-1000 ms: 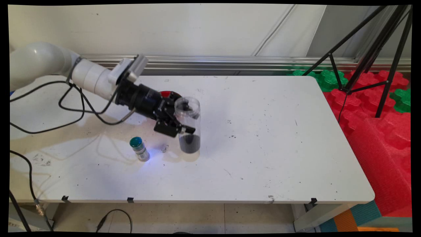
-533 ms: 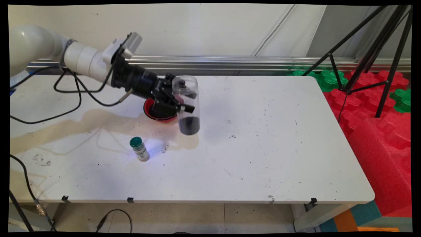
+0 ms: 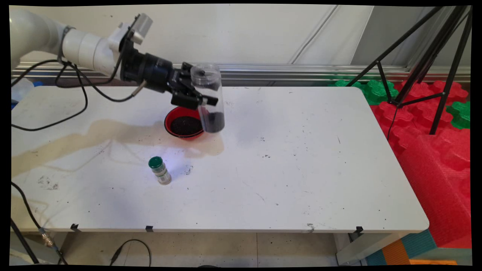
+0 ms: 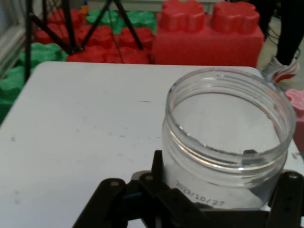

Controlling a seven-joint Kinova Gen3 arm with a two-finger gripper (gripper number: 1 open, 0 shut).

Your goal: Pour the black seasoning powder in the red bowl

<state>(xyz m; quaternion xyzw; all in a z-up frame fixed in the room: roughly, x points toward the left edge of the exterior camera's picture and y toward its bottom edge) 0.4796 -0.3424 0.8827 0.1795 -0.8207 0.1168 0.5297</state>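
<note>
The fingers point(image 3: 211, 101) are closed on a clear plastic jar point(image 3: 209, 98), which is gripped about its upper half and held upright in the air by the gripper point(image 3: 203, 98). A layer of dark grains is seen in the jar's bottom. Just below and to the jar's left, a red bowl point(image 3: 183, 125) of dark grains is set on the white table point(image 3: 301, 158). Nearer the table's front, a small green-capped bottle point(image 3: 159, 171) is placed upright, well apart from the bowl.

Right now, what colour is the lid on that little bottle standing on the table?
Green. The small bottle wears a dark green cap, seen best in the main view.
</note>
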